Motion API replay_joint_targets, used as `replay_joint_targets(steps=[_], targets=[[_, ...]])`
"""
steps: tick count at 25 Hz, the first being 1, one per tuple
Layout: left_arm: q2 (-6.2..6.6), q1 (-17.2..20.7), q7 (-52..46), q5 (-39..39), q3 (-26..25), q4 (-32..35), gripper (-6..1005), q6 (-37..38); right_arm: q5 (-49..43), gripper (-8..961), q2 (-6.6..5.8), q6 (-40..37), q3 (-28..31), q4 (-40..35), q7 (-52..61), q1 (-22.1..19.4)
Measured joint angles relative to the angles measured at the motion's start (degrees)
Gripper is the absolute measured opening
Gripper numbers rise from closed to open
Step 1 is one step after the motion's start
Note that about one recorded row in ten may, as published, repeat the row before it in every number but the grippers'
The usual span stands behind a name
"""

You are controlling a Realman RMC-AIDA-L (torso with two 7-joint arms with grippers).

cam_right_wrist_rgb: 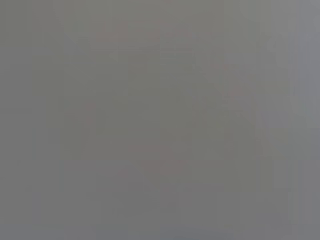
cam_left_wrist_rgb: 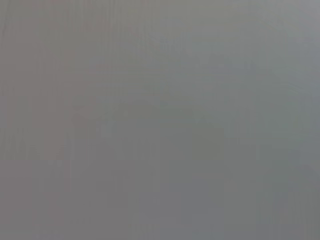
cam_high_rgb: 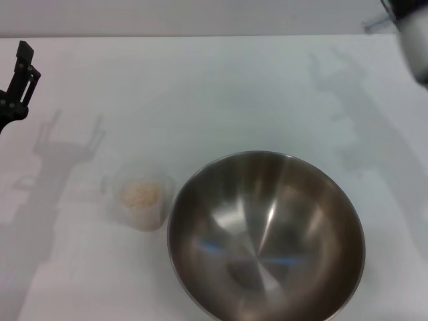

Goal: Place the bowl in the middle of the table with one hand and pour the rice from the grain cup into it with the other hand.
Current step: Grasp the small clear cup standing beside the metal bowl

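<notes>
In the head view the stainless-steel bowl (cam_high_rgb: 266,235) stands upright and empty on the white table (cam_high_rgb: 221,93), near the front, slightly right of centre. The clear grain cup (cam_high_rgb: 139,200) stands just left of it, close to the bowl's rim, with a heap of pale rice (cam_high_rgb: 140,194) inside. My left gripper (cam_high_rgb: 19,75) hangs at the far left edge, well behind and left of the cup, open and empty. My right gripper (cam_high_rgb: 403,15) shows only as a blurred part in the back right corner, far from the bowl. Both wrist views show plain grey.
The table's back edge (cam_high_rgb: 200,36) runs across the top of the head view. Shadows of both arms lie on the tabletop at the left and at the back right.
</notes>
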Motion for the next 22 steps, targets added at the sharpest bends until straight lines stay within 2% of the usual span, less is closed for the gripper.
replay_joint_targets(steps=[3, 4, 5, 8, 9, 11, 14, 22], targets=[[0.00, 0.0, 0.0, 0.0, 0.0, 0.0, 811, 0.0, 2.0, 432, -0.16, -15.9, -0.3, 12.6, 8.9, 1.2], [0.00, 0.8, 0.0, 0.2, 0.1, -0.3, 811, 0.7, 4.4, 432, -0.27, -23.1, -0.4, 21.1, 13.2, 2.7], [-0.01, 0.9, 0.0, 0.2, 0.2, -0.3, 811, 0.9, 4.4, 432, -0.27, -23.1, -0.4, 21.1, 13.2, 2.7], [0.00, 1.8, 0.0, 0.3, 0.5, -0.4, 811, 2.2, 8.1, 432, -0.40, -29.9, -0.4, 31.0, 17.9, 4.5], [0.00, 3.0, 0.0, 0.4, 0.9, -0.4, 811, 3.6, 9.2, 432, -0.46, -33.7, -0.2, 36.6, 20.5, 5.3], [0.00, 3.3, -0.1, 0.4, 1.1, -0.4, 811, 4.1, 9.3, 432, -0.47, -34.8, -0.1, 38.1, 20.9, 5.5], [0.05, 5.5, -0.8, 0.5, 4.3, -0.1, 812, 6.4, 9.7, 432, -0.57, -38.8, 1.7, 45.4, 21.1, 7.5], [-0.07, 9.4, -0.4, 0.4, 8.1, 0.6, 812, 5.8, 9.8, 432, -0.62, -40.0, 5.8, 48.5, 22.5, 9.5]])
